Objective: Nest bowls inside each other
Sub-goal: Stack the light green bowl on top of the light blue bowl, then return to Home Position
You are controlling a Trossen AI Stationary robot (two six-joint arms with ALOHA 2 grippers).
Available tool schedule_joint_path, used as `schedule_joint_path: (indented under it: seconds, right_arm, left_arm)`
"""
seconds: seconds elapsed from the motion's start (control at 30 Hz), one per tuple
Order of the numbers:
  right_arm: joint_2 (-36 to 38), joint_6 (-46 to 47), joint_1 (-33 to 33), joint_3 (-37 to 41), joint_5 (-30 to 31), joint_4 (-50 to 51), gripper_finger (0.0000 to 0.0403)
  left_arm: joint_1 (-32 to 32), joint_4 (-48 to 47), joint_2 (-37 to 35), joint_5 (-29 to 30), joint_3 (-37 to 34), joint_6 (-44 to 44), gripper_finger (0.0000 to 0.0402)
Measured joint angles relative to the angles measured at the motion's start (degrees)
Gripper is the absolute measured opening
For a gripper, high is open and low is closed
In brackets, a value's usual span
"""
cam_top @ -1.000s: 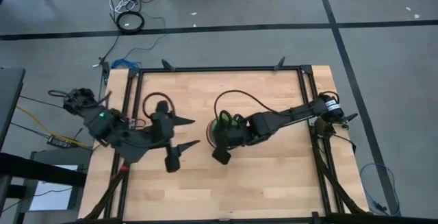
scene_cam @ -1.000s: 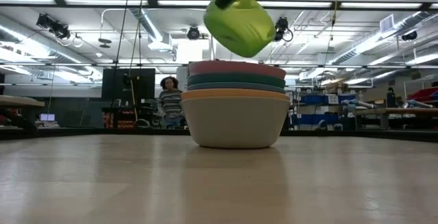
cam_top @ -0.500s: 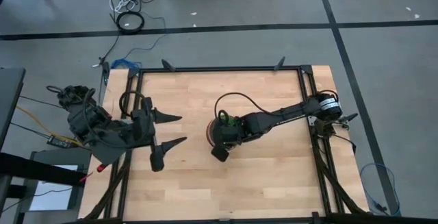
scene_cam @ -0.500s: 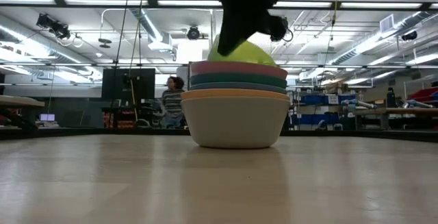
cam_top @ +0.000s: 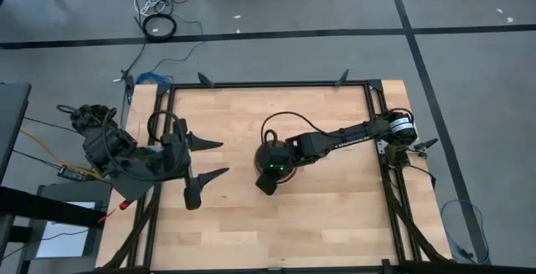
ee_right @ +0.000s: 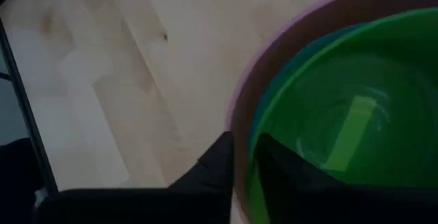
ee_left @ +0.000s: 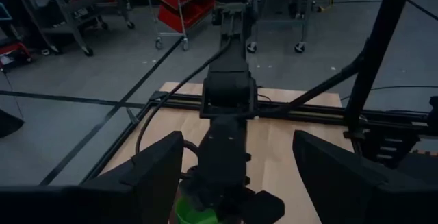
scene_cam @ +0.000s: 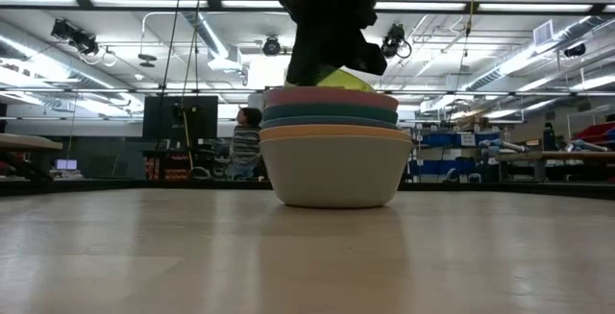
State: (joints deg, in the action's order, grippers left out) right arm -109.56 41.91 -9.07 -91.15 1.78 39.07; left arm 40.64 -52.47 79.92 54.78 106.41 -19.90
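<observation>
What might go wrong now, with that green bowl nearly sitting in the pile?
1. The right gripper has its fingers astride the green bowl's rim, close to the pink bowl. Lifting away, it could drag the green bowl back out.
2. In the low view the green bowl looks tilted, not fully seated; let go, it may settle crooked.
3. The stack stands free on the table, so a sideways tug could shift it.
The left gripper waits, open, far left.

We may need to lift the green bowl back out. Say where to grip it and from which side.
Grip the green bowl by its thin rim, from above, one finger inside and one outside. It sits tilted in the pink bowl, so only its raised edge shows. The right gripper already straddles that rim.
</observation>
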Motion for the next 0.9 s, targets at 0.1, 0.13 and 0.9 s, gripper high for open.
schedule_joint_path:
  seconds: [0.1, 0.13, 0.9]
  right_arm:
    - [0.00, 0.49, -0.05, 0.00, 0.41, 0.03, 0.0102]
    - [0.00, 0.57, -0.05, 0.00, 0.81, 0.11, 0.0114]
    - [4.24, -21.86, -5.34, -16.23, 14.73, 1.17, 0.0120]
  left_arm:
    - [0.00, -0.08, 0.00, -0.02, -0.21, -0.29, 0.0284]
    - [0.00, -0.15, 0.00, 0.00, -0.49, -0.59, 0.0284]
    - [3.27, -11.69, -7.07, 6.99, -7.96, -11.84, 0.0284]
